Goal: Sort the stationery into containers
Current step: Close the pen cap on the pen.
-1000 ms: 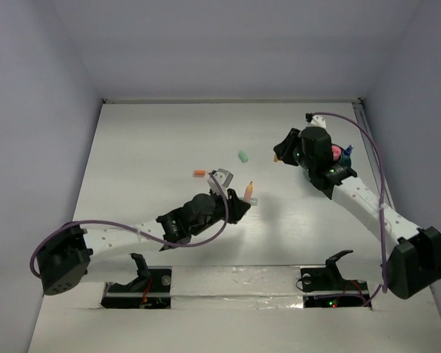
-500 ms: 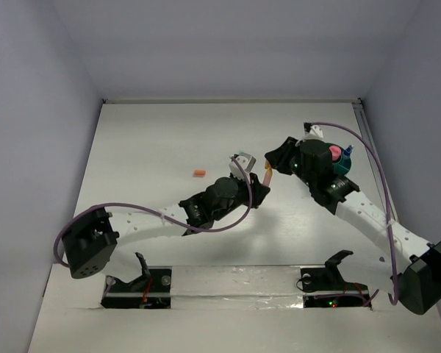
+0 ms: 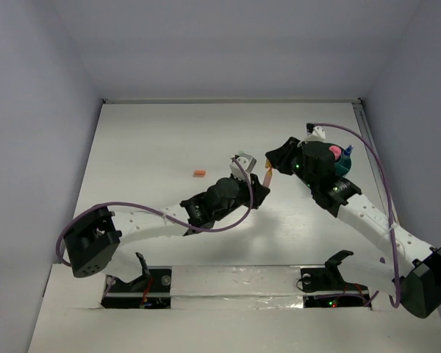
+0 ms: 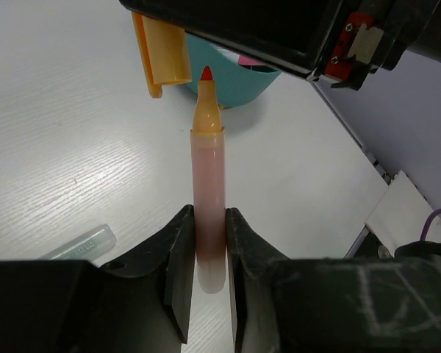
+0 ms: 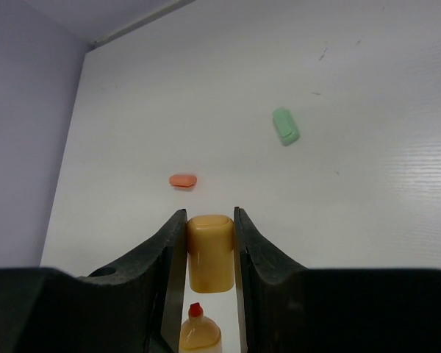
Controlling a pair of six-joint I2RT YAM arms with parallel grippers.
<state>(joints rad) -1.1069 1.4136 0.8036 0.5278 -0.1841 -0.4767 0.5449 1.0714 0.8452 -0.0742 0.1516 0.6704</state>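
My left gripper (image 4: pixel 208 220) is shut on a salmon marker (image 4: pixel 209 184), uncapped, its red tip pointing up at a yellow-orange cap (image 4: pixel 160 51). My right gripper (image 5: pixel 209 217) is shut on that cap (image 5: pixel 209 252), and the marker's tip (image 5: pixel 199 331) sits just below the cap's open end without touching it. In the top view the two grippers meet mid-table, with the marker (image 3: pixel 267 176) between them. The teal tub (image 3: pixel 345 166) stands behind the right wrist with a pink-capped item (image 3: pixel 336 152) in it, and shows beyond the marker in the left wrist view (image 4: pixel 231 77).
A small orange cap (image 3: pixel 199 173) (image 5: pixel 183 180) lies left of the grippers. A green cap (image 5: pixel 285 126) lies further back on the table. A pale-green marker (image 4: pixel 81 244) lies on the table beside my left fingers. The table's right edge (image 4: pixel 367 154) is close.
Over the last second my left arm swung right and away from me, bringing the marker up to the right gripper's cap. The right gripper shifted slightly left. Since half a second ago, almost nothing moved.
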